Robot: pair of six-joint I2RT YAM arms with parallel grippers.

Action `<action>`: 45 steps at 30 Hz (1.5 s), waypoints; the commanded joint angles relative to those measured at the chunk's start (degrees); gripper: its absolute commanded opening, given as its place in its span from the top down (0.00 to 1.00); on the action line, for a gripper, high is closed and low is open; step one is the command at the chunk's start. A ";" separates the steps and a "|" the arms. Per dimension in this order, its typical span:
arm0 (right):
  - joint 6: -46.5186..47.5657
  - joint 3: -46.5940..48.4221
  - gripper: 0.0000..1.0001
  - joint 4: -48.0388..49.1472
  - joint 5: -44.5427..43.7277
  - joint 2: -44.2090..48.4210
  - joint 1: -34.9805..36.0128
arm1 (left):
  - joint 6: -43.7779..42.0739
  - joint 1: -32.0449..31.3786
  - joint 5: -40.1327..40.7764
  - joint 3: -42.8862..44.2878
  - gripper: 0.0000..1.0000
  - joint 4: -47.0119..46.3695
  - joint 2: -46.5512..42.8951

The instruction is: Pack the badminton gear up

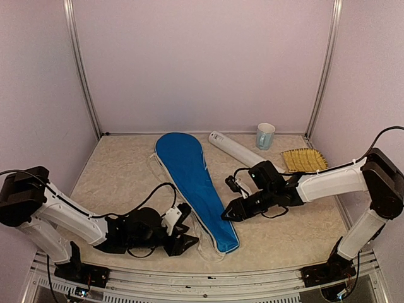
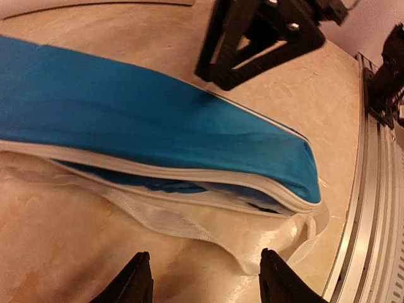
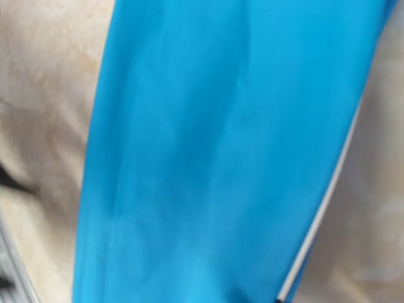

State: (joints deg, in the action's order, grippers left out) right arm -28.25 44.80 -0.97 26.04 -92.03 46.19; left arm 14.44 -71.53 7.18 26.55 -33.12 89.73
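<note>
The blue racket cover [image 1: 194,183] lies diagonally on the table, its narrow end towards the front. In the left wrist view the cover [image 2: 158,120] shows a partly open white zip edge, and a white strap [image 2: 164,221] trails in front of it. My left gripper [image 1: 187,243] [image 2: 205,281] is open and empty, just short of the strap. My right gripper [image 1: 230,214] [image 2: 214,71] is part open, its tip at the cover's far edge. The right wrist view is filled by the cover [image 3: 214,151]. The long white tube [image 1: 236,150] lies at the back. No rackets or shuttlecocks show.
A pale blue mug [image 1: 265,136] stands at the back right beside the tube. A straw-coloured brush [image 1: 304,160] lies to its right. The metal rail of the table's front edge [image 2: 372,208] runs close to the cover's narrow end.
</note>
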 commanded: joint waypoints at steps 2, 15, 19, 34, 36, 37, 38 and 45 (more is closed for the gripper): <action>1.54 2.90 0.54 -2.83 -3.86 0.21 2.19 | 18.13 10.05 -10.46 -8.03 0.45 -14.45 -5.12; 3.12 3.92 0.59 -5.48 -9.46 -0.20 2.19 | 29.86 12.81 -20.25 -6.42 0.63 -32.80 8.66; 0.00 -1.15 0.59 -1.60 -5.99 2.65 -0.83 | 30.37 12.90 -20.55 -5.45 0.58 -33.30 9.85; -6.77 -7.15 0.62 14.75 9.70 -6.10 -1.09 | 32.67 14.09 -27.43 3.84 0.57 -34.85 22.75; -7.01 -6.94 0.63 14.96 9.71 -6.76 -0.64 | 32.67 13.97 -27.83 5.03 0.57 -34.93 23.55; -7.14 -6.83 0.63 15.34 9.80 -7.10 -0.39 | 32.74 13.89 -28.26 5.75 0.57 -35.14 24.07; -7.15 -6.60 0.63 15.26 9.85 -7.31 -0.28 | 32.76 13.69 -28.42 6.43 0.56 -35.26 24.61; -6.21 -4.57 0.59 12.79 9.24 -7.26 0.14 | 32.98 13.02 -29.98 11.45 0.52 -35.81 28.11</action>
State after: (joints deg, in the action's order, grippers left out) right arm -34.83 38.54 12.32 34.70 -98.52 45.39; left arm 47.13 -58.06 -20.73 35.68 -66.59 115.83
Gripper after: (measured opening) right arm 0.399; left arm 0.466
